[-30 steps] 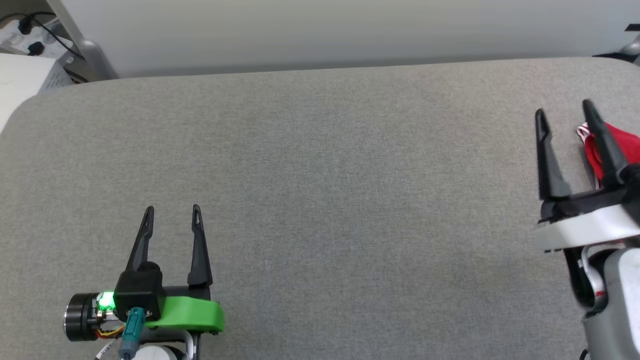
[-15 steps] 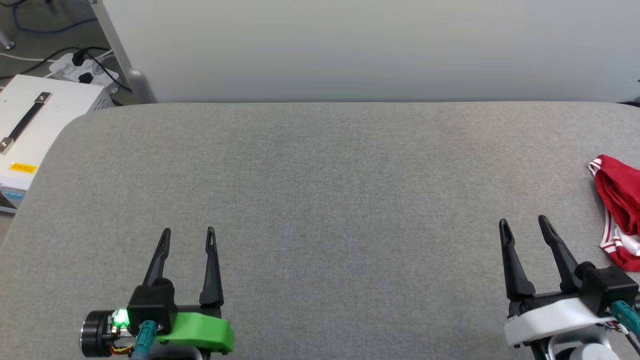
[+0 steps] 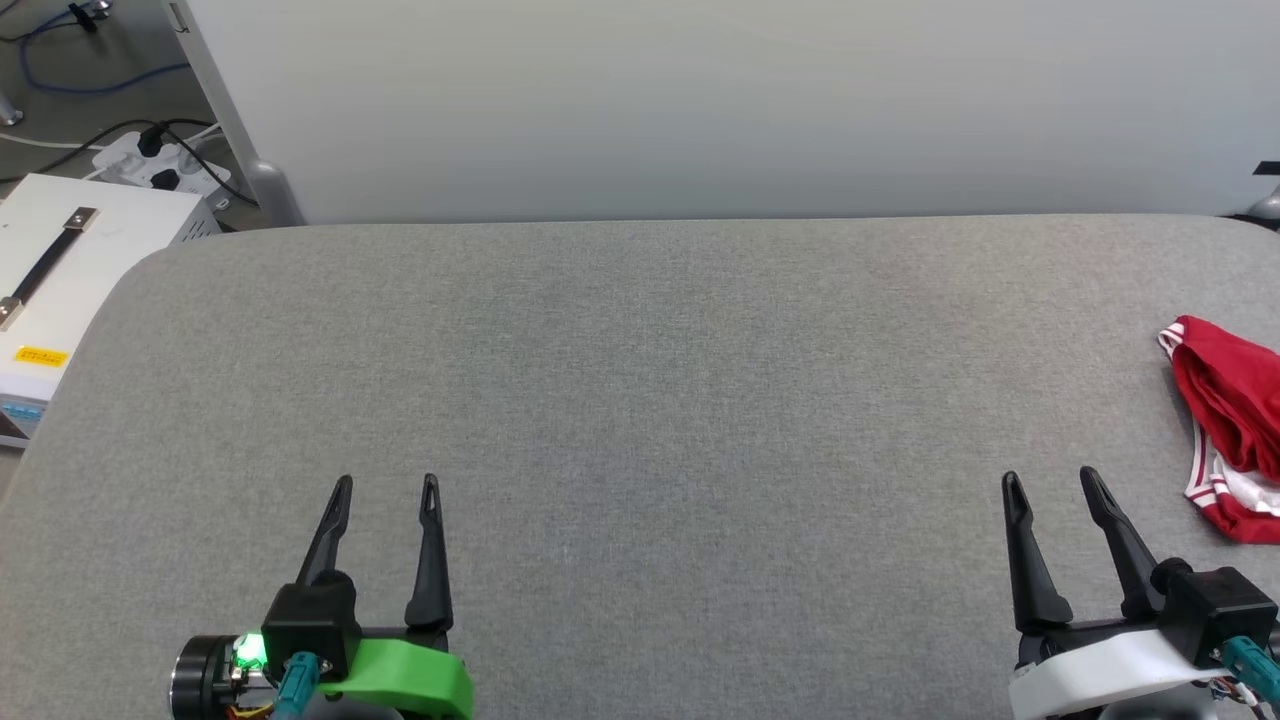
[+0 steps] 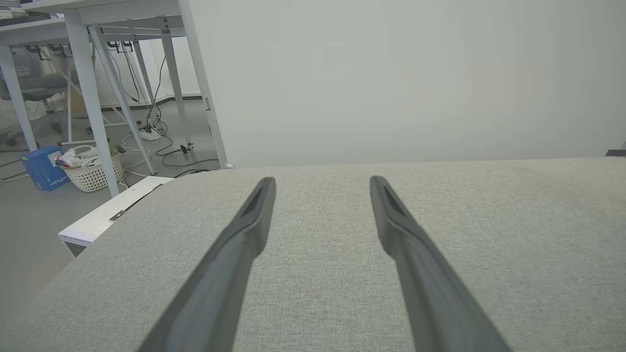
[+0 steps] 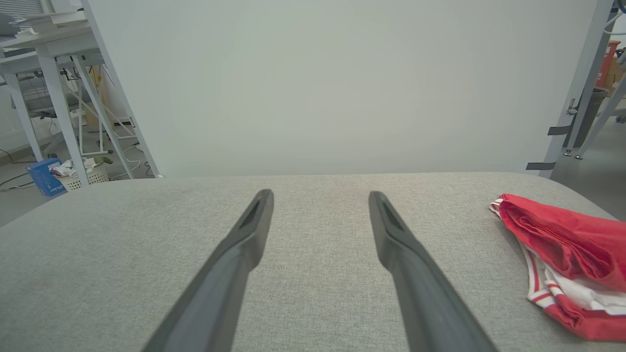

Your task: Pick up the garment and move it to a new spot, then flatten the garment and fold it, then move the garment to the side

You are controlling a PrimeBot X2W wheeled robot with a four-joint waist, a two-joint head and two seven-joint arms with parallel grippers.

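worktop (image 3: 640, 400): grey woven cover, flat, rounded corners.
backdrop panel (image 3: 700, 100): plain, pale, upright along the far edge.
white case (image 3: 100, 215): off the far left corner, lower than the worktop; black strap handle (image 3: 45, 262), yellow label (image 3: 42, 356).
power strip (image 3: 150, 160): white, on the floor beyond the case, black plugs in it.
far left floor: white desk frame (image 4: 93, 98); pale woven basket (image 4: 98, 171); blue box (image 4: 43, 168) just beside the basket.
far right: grey post (image 5: 579, 88); red bin (image 5: 606, 61) behind it.

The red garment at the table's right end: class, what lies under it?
The red garment lies folded on the grey fabric table. White, red-striped trim peeks from under its top fold. Anything beneath the garment is covered.
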